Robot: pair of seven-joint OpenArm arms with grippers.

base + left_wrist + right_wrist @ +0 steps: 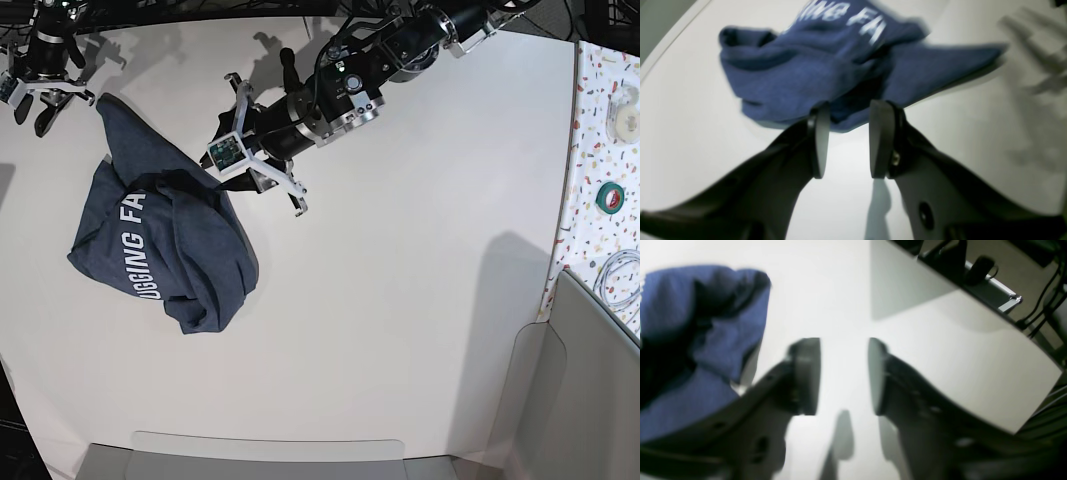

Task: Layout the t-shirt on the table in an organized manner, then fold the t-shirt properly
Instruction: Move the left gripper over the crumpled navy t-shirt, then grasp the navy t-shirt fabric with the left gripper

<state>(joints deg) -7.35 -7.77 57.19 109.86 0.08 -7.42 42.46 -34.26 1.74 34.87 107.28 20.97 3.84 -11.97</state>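
A crumpled navy t-shirt [160, 240] with white lettering lies bunched on the left part of the off-white table [400, 300]. Just behind it, the left gripper [270, 170] hovers with its jaws spread, holding nothing. At the far left corner, the right gripper [40, 100] is likewise spread and empty.

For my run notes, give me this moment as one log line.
t-shirt: bunched on table, lettering up | left gripper: open, empty, at shirt edge | right gripper: open, empty, beside shirt | phase: layout
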